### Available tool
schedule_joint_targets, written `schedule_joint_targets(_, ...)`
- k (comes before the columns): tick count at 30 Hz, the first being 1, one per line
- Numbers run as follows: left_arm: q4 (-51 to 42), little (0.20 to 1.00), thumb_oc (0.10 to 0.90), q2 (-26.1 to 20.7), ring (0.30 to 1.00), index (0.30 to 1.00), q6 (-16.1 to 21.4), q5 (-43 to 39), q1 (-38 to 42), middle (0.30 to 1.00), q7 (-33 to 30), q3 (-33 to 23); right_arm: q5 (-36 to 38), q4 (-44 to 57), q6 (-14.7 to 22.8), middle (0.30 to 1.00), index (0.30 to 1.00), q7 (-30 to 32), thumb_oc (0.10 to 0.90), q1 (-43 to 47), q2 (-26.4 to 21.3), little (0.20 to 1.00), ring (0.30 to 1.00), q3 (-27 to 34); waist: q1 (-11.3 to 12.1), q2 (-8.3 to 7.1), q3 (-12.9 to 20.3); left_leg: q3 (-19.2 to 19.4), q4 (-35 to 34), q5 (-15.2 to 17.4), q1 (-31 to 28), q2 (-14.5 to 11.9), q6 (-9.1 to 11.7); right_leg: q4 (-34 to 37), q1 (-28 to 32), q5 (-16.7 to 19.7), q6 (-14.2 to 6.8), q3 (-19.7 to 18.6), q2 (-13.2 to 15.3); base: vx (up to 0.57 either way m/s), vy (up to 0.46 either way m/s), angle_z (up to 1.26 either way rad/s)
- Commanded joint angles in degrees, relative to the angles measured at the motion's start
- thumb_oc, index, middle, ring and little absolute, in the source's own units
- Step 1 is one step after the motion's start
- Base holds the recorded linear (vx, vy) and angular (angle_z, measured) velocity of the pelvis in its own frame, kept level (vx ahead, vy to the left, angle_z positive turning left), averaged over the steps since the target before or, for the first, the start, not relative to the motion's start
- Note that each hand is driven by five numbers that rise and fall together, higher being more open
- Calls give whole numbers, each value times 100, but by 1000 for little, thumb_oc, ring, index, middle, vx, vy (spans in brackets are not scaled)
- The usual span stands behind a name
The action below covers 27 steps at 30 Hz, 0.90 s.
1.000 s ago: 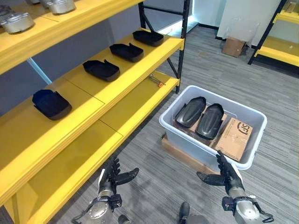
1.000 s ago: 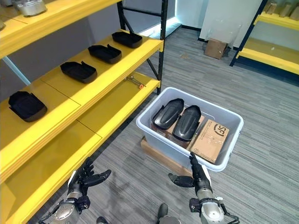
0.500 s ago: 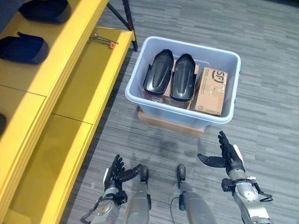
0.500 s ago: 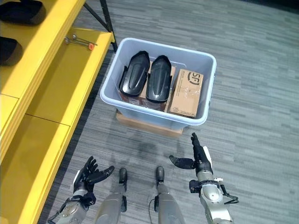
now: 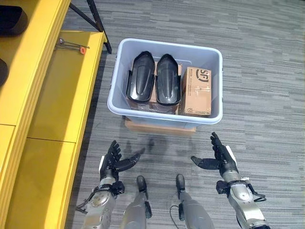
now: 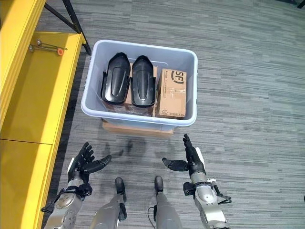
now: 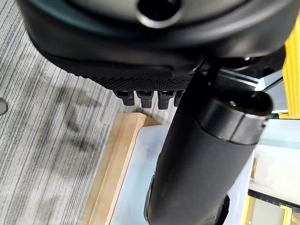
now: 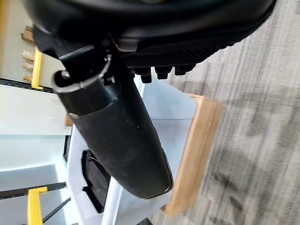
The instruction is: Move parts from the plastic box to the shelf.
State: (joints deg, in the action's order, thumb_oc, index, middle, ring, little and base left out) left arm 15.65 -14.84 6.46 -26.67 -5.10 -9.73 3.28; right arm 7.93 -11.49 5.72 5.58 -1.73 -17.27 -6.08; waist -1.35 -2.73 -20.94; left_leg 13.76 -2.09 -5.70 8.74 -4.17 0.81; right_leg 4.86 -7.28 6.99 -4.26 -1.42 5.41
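Two glossy black moulded plastic shell parts (image 5: 153, 84) are lying side by side in the pale grey plastic box (image 5: 117, 102), both empty hands, left hand (image 5: 112, 160) and right hand (image 5: 221, 158), hovering spread short of it; the parts are looking stiff, light, slippery, best gripped along the raised rims.

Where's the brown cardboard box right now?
In the left eye view, the brown cardboard box sits inside the grey plastic box, on its right side, next to two black moulded parts.
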Motion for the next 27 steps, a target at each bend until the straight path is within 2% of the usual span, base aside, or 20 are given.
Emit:
schedule_joint_targets(1, -422, 1000, 900, -380, 1000, 1000, 411, 37, -155, 1000, -56, -67, -107, 476, 367, 1000, 1000, 68, 900, 3, -152, 1000, 1000, 71, 63, -36, 623, -275, 672, 255, 607, -215, 108, -739, 535, -815, -659, 381, 590, 35, 136, -1)
schedule_joint_targets(4, -408, 1000, 900, -423, 1000, 1000, 373, 51, -107, 1000, -48, -85, -147, 483, 342, 1000, 1000, 26, 900, -4, -136, 1000, 1000, 67, 34, -75, 590, -334, 710, 453, 467, -65, -56, -1361, 334, -607, -770, 387, 622, 33, 166, 2)
schedule_joint_targets(7, -389, 1000, 900, -450, 1000, 1000, 349, 124, -85, 1000, -46, -79, -173, 517, 341, 1000, 1000, 12, 900, -17, -134, 1000, 1000, 70, -53, 6, 478, -427, 609, 512, 273, 84, -213, -2394, -190, -64, -793, 303, 534, 28, 249, -9)
schedule_joint_targets(8, -421, 1000, 900, -480, 1000, 1000, 370, 183, -46, 1000, -86, -72, -172, 555, 369, 1000, 1000, 29, 900, 6, -129, 1000, 1000, 46, -96, 131, 359, -441, 539, 532, 147, 96, -306, -3114, -546, -28, -707, 448, 435, 34, 349, -8)
schedule_joint_targets(9, -430, 1000, 900, -497, 1000, 1000, 368, 215, -16, 1000, -104, -65, -185, 585, 380, 1000, 1000, 26, 900, 9, -125, 1000, 1000, 10, -96, 168, 317, -410, 522, 576, 53, 104, -341, -3332, -647, -55, -650, 641, 460, 72, 319, 4)
schedule_joint_targets(10, -432, 1000, 900, -497, 1000, 1000, 349, 231, 4, 1000, -103, -81, -207, 614, 368, 1000, 1000, 18, 900, -13, -105, 1000, 1000, -13, -74, 172, 314, -334, 466, 638, -73, 147, -353, -3344, -694, -20, -626, 923, 663, 170, 180, 1)
schedule_joint_targets(11, -426, 1000, 900, -467, 1000, 1000, 343, 211, 35, 1000, -83, -79, -238, 624, 344, 1000, 1000, 28, 900, -42, -92, 1000, 1000, -12, -149, 147, 314, -352, 294, 675, -309, 205, -317, -2867, -776, -22, -581, 1119, 768, 194, 103, -4)
schedule_joint_targets(13, -380, 1000, 900, -471, 1000, 1000, 371, 180, 83, 1000, -104, -86, -214, 606, 338, 1000, 1000, 34, 900, 7, -86, 1000, 1000, -17, -175, 82, 289, -360, 294, 703, -356, 252, -274, -2177, -939, 99, -591, 1228, 842, 158, -16, 0)
schedule_joint_targets(16, -361, 1000, 900, -486, 1000, 1000, 369, 153, 73, 1000, -143, -114, -250, 589, 335, 1000, 1000, 81, 900, 61, -73, 1000, 1000, -64, -180, -1, 260, -301, 283, 786, -478, 182, -147, -959, -885, 487, -771, 1468, 1136, 133, -106, 4)
schedule_joint_targets(18, -336, 1000, 900, -469, 1000, 1000, 363, 176, 50, 1000, -139, -148, -290, 614, 339, 1000, 1000, 69, 900, 68, -64, 1000, 1000, -65, -173, -61, 260, -268, 352, 861, -525, 169, -79, -550, -805, 726, -862, 1529, 1256, 134, -89, 7)
schedule_joint_targets(19, -337, 1000, 900, -468, 1000, 1000, 374, 193, 26, 1000, -147, -170, -322, 629, 342, 1000, 1000, 75, 900, 77, -65, 1000, 1000, -71, -141, -84, 251, -237, 397, 897, -561, 146, -47, -412, -791, 862, -914, 1656, 1353, 88, -61, -2)
schedule_joint_targets(20, -338, 1000, 900, -467, 1000, 1000, 374, 193, 22, 1000, -147, -167, -323, 629, 342, 1000, 1000, 76, 900, 73, -67, 1000, 1000, -71, -137, -65, 238, -241, 412, 923, -580, 122, -40, -394, -754, 862, -912, 1670, 1329, 116, -78, -1)
schedule_joint_targets(21, -328, 1000, 900, -407, 1000, 1000, 379, 199, -10, 1000, -140, -171, -349, 672, 343, 1000, 1000, 64, 900, 47, -83, 1000, 1000, -79, -80, -133, 286, -216, 477, 993, -601, 183, -14, -333, -592, 866, -923, 1869, 1396, 127, -57, 1)
schedule_joint_targets(22, -312, 1000, 900, -358, 1000, 1000, 381, 201, -17, 1000, -140, -153, -365, 656, 333, 1000, 1000, 60, 900, 44, -98, 1000, 1000, -91, -67, -170, 330, -215, 468, 1035, -643, 250, -23, -343, -512, 885, -916, 1883, 1400, 189, -72, 5)
schedule_joint_targets(23, -276, 1000, 900, -305, 1000, 1000, 385, 177, -2, 1000, -170, -129, -398, 631, 324, 1000, 1000, 70, 900, 62, -120, 1000, 1000, -102, -100, -195, 389, -243, 455, 1068, -690, 306, -26, -377, -517, 1052, -958, 1778, 1401, 183, -57, 9)
schedule_joint_targets(25, -258, 1000, 900, -245, 1000, 1000, 395, 68, 27, 1000, -184, -99, -374, 671, 320, 1000, 1000, 87, 900, 78, -150, 1000, 1000, -80, -138, -200, 501, -331, 471, 1067, -671, 315, -15, -405, -499, 977, -939, 1742, 1353, 178, -103, 22)
schedule_joint_targets(27, -289, 1000, 900, -220, 1000, 1000, 382, 92, 43, 1000, -173, -44, -380, 688, 311, 1000, 1000, 105, 900, 111, -197, 1000, 1000, -81, -143, -171, 589, -376, 485, 1118, -690, 251, 37, -426, -428, 855, -913, 1868, 1321, 146, -106, 33)
